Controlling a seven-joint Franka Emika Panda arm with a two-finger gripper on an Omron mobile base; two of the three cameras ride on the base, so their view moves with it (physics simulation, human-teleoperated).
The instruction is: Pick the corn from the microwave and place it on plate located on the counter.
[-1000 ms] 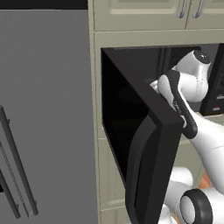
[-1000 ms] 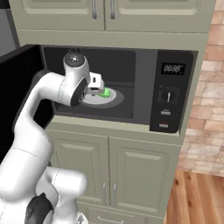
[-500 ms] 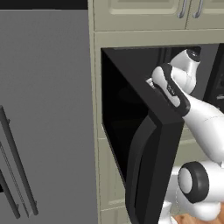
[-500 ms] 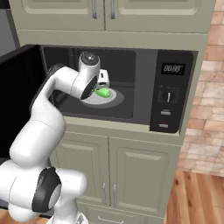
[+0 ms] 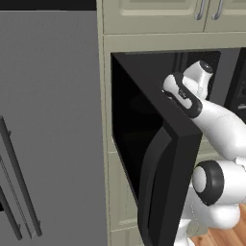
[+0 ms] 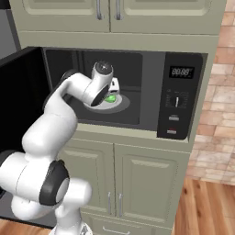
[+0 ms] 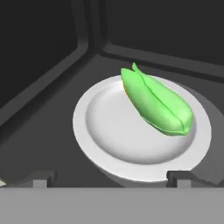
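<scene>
Corn lies on a white dish beyond the open claw.

Bright green corn on plain white dish, just ahead of the pincer with dark tips. Black microwave, dark grey cavity, black door. Cream cabinets. Brick wall, wood floor, grey fridge.

Dish: I see a plain white dish on the dark cavity floor.
Upper cabinets: cream doors with metal handles.
Lower cabinets: I count two cream doors.
Wall: brick, at right.
Floor: wood.
Tall grey panel: long dark handles, at left.
</scene>
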